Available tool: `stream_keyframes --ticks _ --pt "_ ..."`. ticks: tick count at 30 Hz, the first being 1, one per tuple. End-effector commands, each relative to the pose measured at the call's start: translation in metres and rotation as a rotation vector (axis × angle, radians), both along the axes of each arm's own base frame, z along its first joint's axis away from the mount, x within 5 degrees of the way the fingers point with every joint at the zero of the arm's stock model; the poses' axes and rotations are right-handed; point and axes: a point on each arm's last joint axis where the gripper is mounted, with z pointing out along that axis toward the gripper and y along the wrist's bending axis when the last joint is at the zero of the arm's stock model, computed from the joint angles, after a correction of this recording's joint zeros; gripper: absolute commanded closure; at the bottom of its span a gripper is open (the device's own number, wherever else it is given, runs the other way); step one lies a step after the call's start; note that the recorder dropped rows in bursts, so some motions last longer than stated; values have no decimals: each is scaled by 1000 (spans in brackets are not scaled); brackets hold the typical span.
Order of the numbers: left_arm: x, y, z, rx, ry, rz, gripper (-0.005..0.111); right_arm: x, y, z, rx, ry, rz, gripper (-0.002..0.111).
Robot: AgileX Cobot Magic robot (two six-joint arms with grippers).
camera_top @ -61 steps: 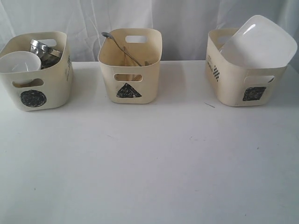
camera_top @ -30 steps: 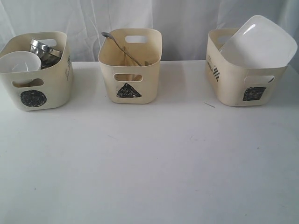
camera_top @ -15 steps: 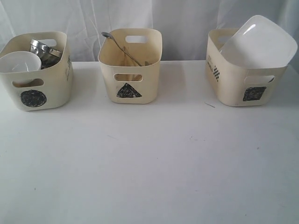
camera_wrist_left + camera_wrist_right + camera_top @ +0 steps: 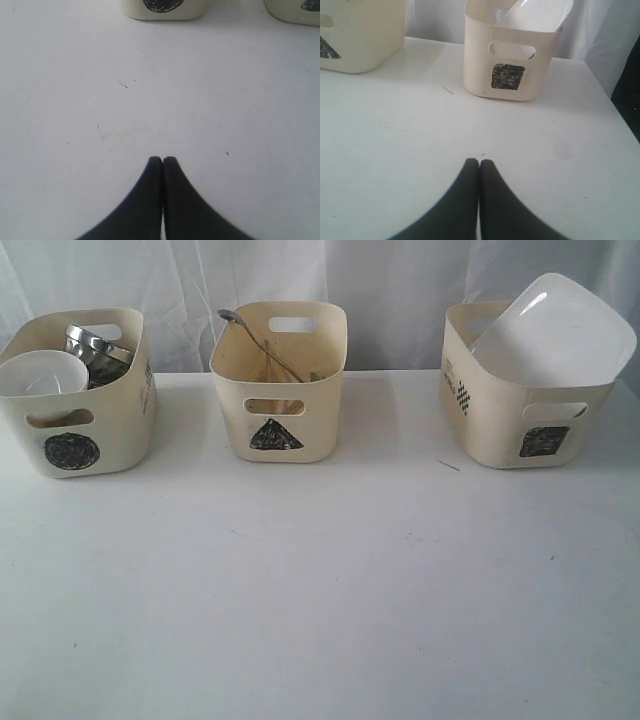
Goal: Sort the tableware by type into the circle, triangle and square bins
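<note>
Three cream bins stand along the back of the white table. The circle bin at the left holds a small white bowl and shiny steel ware. In the middle, the triangle bin holds a steel spoon leaning on its rim. The square bin at the right holds the large white plate, tilted. Neither arm shows in the exterior view. My left gripper is shut and empty over bare table. My right gripper is shut and empty, short of the square bin.
A white curtain hangs behind the bins. A thin dark sliver lies on the table left of the square bin. The table's right edge shows in the right wrist view.
</note>
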Motion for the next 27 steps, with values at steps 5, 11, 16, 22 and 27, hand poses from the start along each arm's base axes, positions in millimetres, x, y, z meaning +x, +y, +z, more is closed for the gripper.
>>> stream_keyframes --ticks 5,11,16,22,27 --pt "-1 -1 -3 -4 27 -6 107 0 -1 -1 -43 4 4 108" --pt "-1 -1 -3 -4 27 -6 107 0 -1 -1 -43 4 4 108" --pt "-1 -1 -3 -4 27 -6 107 0 -1 -1 -43 4 4 108" --pt "-1 0 -3 -4 27 10 107 0 -1 -1 -43 4 4 108" --pt "-1 2 -4 24 30 54 107 0 -1 -1 -43 5 4 108"
